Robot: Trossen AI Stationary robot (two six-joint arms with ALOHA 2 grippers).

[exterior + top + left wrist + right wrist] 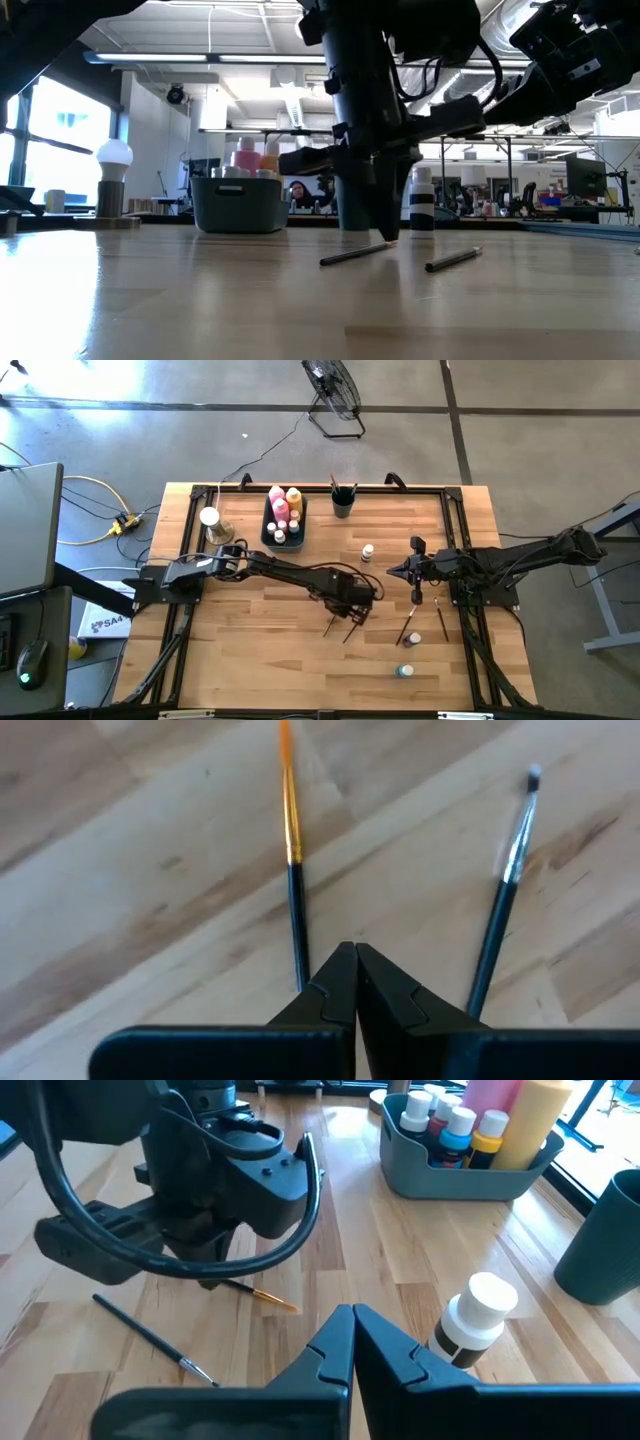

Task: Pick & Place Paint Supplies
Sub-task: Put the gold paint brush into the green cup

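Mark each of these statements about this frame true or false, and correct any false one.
1. The left gripper is shut, low over two paintbrushes on the table. True; in the left wrist view an orange-tipped paintbrush and a silver-ferruled paintbrush lie either side of its closed fingers.
2. The grey bin is empty. False; it holds a pink squeeze bottle, a yellow squeeze bottle and small white-capped bottles.
3. The right gripper holds a paint bottle. False; it is shut on nothing, with a white-capped bottle standing beyond it.
4. The dark cup already holds brushes. True; thin handles stick up from it.
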